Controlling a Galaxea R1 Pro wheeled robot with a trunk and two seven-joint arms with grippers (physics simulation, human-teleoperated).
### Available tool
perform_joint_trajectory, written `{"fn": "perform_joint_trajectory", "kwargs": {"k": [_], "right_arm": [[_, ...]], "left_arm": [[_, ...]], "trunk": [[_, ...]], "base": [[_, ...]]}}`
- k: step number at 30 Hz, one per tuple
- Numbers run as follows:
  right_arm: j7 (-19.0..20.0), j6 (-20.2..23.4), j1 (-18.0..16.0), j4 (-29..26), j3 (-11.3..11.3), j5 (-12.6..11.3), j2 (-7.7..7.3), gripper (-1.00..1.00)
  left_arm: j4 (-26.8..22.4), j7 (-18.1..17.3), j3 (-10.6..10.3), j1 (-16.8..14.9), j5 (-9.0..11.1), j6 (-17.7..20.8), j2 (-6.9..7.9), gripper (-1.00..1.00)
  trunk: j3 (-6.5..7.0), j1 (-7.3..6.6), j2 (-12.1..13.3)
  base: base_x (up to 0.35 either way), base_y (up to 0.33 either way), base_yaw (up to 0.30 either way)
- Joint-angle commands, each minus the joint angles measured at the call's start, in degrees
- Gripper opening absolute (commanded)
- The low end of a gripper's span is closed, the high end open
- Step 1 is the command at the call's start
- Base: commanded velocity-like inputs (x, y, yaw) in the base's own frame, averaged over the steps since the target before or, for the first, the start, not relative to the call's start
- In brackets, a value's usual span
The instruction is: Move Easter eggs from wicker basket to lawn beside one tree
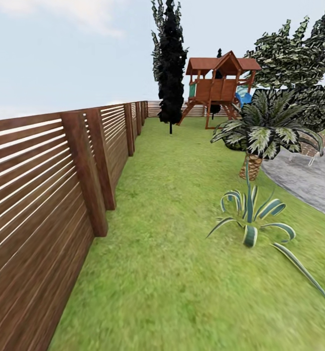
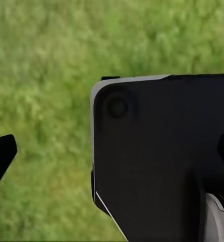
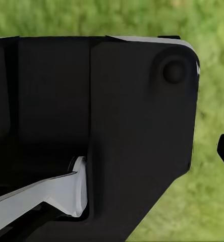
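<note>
Lawn: wide flat expanse of short green grass (image 1: pixel 177 253), running forward from the near edge to the far fence; blurred green under both wrist views (image 2: pixel 46 75) (image 3: pixel 213 201).
Fence: brown horizontal-slat wooden fence (image 1: pixel 40 195) along the left side of the lawn, receding to the far end.
Dark tree: all-black tree with thin dark trunk (image 1: pixel 171 73), standing on the grass at the far end, just left of the playset.
Playset: red-brown wooden play tower with a pitched roof (image 1: pixel 219 85), at the far end of the lawn.
Speckled foliage: dark blocky foliage speckled whitish-green (image 1: pixel 294 53) at upper right; trunk hidden.
Palm: short palm with striped green-white fronds (image 1: pixel 264 129), at the edge of the paving.
Striped plant: low green-white spiky plant (image 1: pixel 252 219) on the grass, nearer than the palm.
Patio: grey paved area (image 1: pixel 308 180) at right.
Eggs and basket: nowhere among the things seen here.
Left jaws: cannot tell; black housing (image 2: pixel 162 156) blocks them.
Right jaws: cannot tell; black housing (image 3: pixel 92 131) blocks them.
</note>
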Motion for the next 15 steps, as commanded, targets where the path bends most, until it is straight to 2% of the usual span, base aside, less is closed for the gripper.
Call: {"fn": "perform_joint_trajectory", "kwargs": {"k": [1, 4, 10, 15], "right_arm": [[0.0, -0.1, 0.0, -0.1, 0.0, 0.0, 0.0, 1.0], [0.0, -0.1, 0.0, -0.1, 0.0, 0.0, 0.0, 1.0], [0.0, -0.1, 0.0, -0.1, 0.0, 0.0, 0.0, 1.0], [0.0, -0.1, 0.0, -0.1, 0.0, 0.0, 0.0, 1.0]], "left_arm": [[0.0, 0.0, 0.0, 0.0, -0.1, -0.2, 0.01, 1.0], [0.0, 0.0, 0.0, 0.0, -0.1, -0.2, 0.01, 1.0], [0.0, 0.0, 0.0, 0.0, -0.1, -0.1, 0.01, 1.0], [0.0, 0.0, 0.0, 0.0, -0.1, -0.1, 0.01, 1.0]], "trunk": [[-0.1, 0.06, -0.1], [-0.1, 0.06, -0.1], [-0.1, 0.06, -0.1], [-0.1, 0.06, -0.1]], "base": [[0.27, 0.197, -0.049], [0.271, 0.191, -0.069], [0.284, 0.162, -0.173], [0.296, 0.139, -0.059]]}}
